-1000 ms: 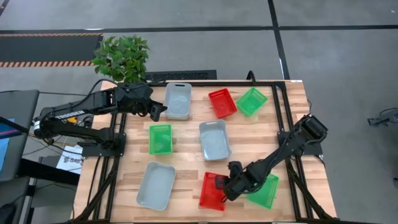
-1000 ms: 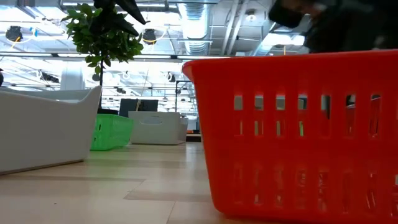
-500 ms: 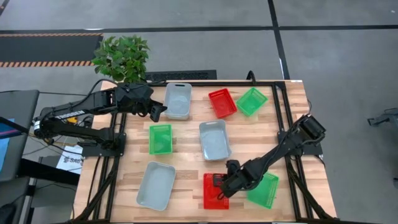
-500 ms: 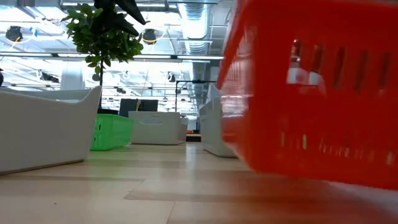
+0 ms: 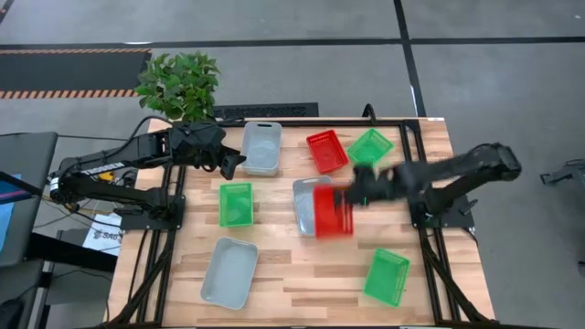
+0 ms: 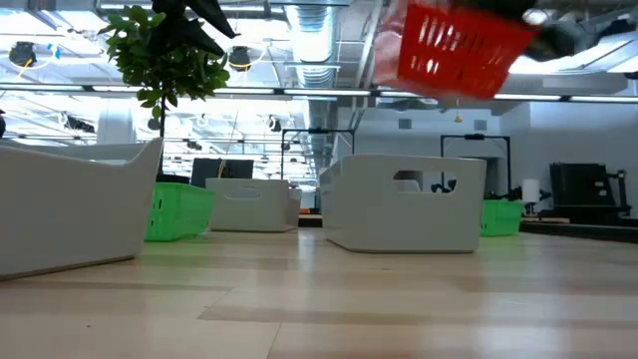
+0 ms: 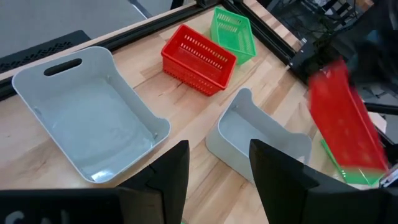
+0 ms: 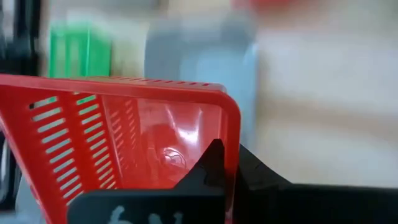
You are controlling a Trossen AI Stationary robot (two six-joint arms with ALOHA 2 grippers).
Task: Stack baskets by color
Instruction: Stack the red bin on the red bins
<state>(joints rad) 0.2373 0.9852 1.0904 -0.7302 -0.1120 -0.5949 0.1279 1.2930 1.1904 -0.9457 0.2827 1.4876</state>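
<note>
My right gripper [image 5: 359,194] is shut on a red basket [image 5: 334,212], which hangs blurred above the middle grey basket [image 5: 307,203]; the low view shows the red basket [image 6: 454,45] high in the air. A second red basket [image 5: 326,151] and a green basket [image 5: 370,146] rest on their bottoms at the far right. My left gripper [image 7: 217,180] hovers open by the far grey basket [image 5: 262,146], touching nothing. My right gripper pinches a side wall of the red basket near a corner [image 8: 231,146], one finger [image 8: 211,163] inside and the other outside. The fingers slant down from the table's right side. The basket is lifted clear and tilted.
A green basket [image 5: 235,203] sits left of centre, a grey one [image 5: 228,271] near left, another green one [image 5: 387,276] near right. A potted plant [image 5: 178,84] stands beyond the far left corner. Bare wood lies along the near edge between them.
My right gripper has risen and swung from the near edge toward the table's middle, carrying the red basket. The basket has left the table, tipped, and now hangs above the middle grey basket.
</note>
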